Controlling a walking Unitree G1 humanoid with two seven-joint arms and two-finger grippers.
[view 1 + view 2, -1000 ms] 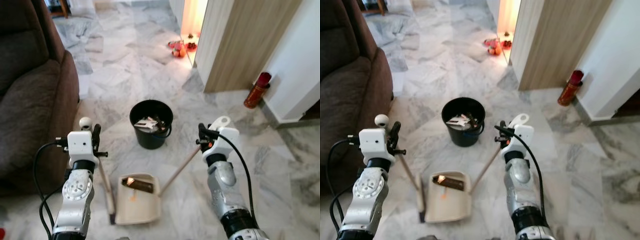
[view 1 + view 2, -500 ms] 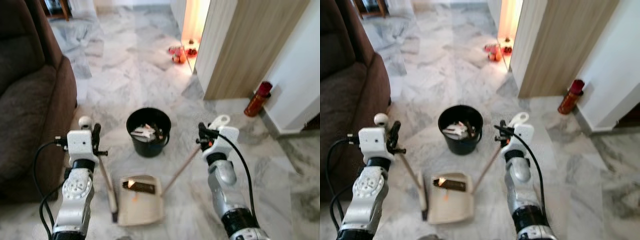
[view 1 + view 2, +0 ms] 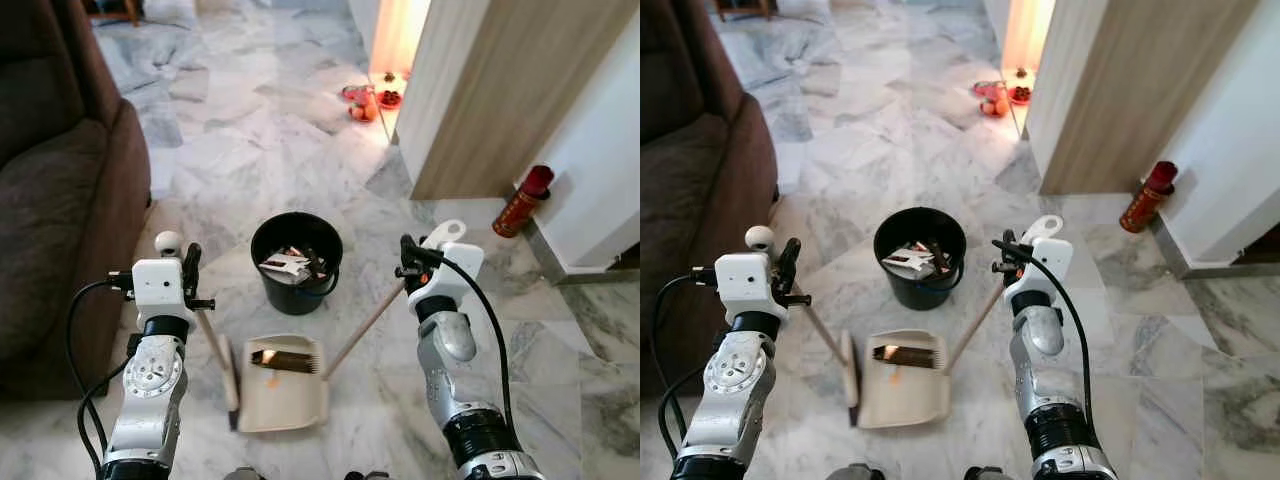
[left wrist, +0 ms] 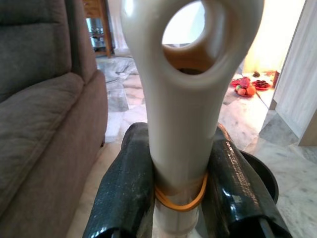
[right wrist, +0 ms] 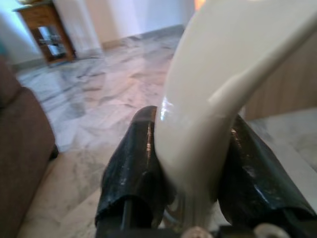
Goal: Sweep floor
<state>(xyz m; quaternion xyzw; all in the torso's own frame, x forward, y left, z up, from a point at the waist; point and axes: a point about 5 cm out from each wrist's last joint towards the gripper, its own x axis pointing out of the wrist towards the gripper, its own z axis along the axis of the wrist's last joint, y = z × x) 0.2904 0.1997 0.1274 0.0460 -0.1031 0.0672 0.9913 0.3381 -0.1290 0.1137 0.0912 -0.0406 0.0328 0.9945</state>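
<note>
Debris sits in dustpan (image 3: 285, 385) beside bucket (image 3: 295, 248); left gripper (image 4: 181, 193) clamps broom handle (image 4: 183, 99), right gripper (image 5: 193, 173) clamps dustpan handle (image 5: 218, 94); emptying likely remains.

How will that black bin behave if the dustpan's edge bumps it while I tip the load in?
Probably light: the black bin looks like thin plastic holding only a few scraps, so it may slide on the glossy marble floor. It looks squat and wide-mouthed, so tipping seems unlikely. The dustpan, held by the right end effector, looks stiff.
</note>
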